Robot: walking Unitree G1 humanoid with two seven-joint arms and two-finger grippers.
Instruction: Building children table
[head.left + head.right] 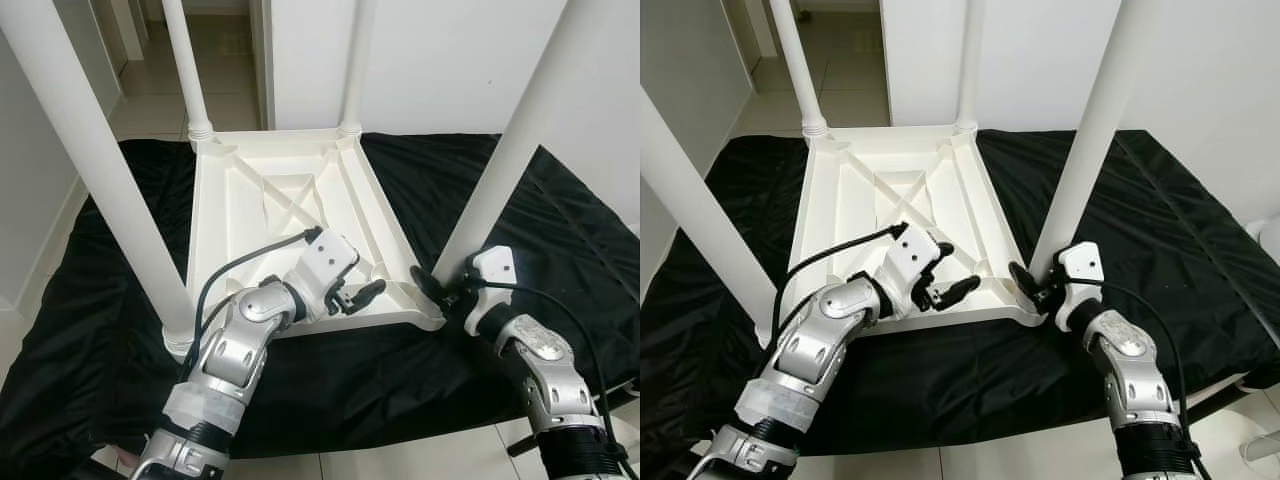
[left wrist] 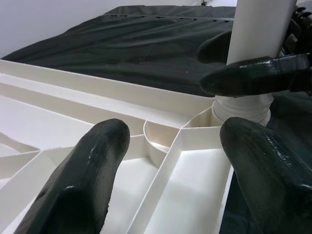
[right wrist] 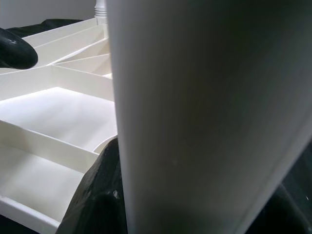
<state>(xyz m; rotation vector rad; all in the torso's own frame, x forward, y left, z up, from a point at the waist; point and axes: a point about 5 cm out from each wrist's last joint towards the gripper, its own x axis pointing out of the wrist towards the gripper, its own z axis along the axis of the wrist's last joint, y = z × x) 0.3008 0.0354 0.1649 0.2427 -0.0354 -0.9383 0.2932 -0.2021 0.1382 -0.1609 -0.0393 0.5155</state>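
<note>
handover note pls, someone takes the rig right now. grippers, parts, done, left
Right gripper: shut on the near right leg, just above its socket.
Left gripper: open, empty, hovering over the tabletop's near right ribs.
Tabletop: upside down on the black cloth, ribbed underside up.
Done: all four legs stand upright in the corner sockets.
Left: cannot tell whether the held leg is fully seated; check it, then probably release and turn the table upright.
</note>
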